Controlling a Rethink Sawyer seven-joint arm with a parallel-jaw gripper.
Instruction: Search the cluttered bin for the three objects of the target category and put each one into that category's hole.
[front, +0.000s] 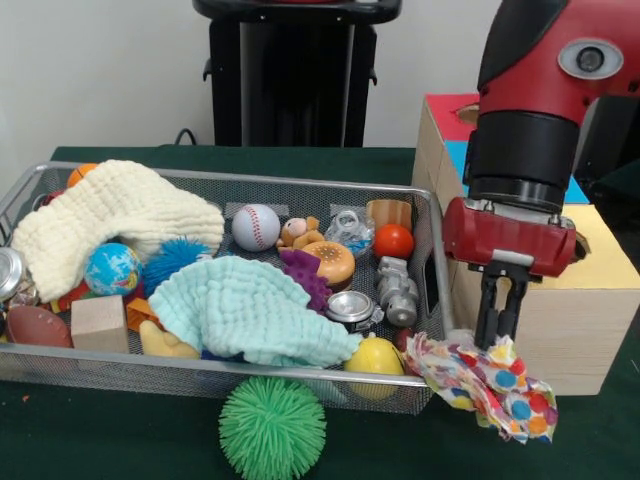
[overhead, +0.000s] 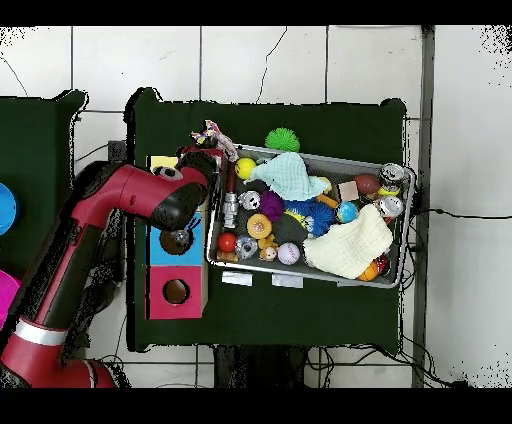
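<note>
My gripper (front: 501, 338) points down at a slant between the wire mesh bin (front: 250, 181) and the wood-grain box (front: 560, 330). Its fingers are shut on the top of a white wrinkly wad (front: 490, 385) printed with red, blue and yellow patches. The wad hangs at the bin's near right corner, outside the rim. In the overhead view the wad (overhead: 215, 134) lies just past my gripper (overhead: 207, 150), beside the yellow surround (overhead: 162, 162). My arm hides the yellow hole in both views. No other printed wad shows in the bin.
The bin holds a cream cloth (front: 110, 215), a mint cloth (front: 250, 310), a baseball (front: 256, 226) and several toys. A green spiky ball (front: 272, 427) lies on the table in front of it. The blue hole (overhead: 177, 240) and the red hole (overhead: 176, 291) top the same box.
</note>
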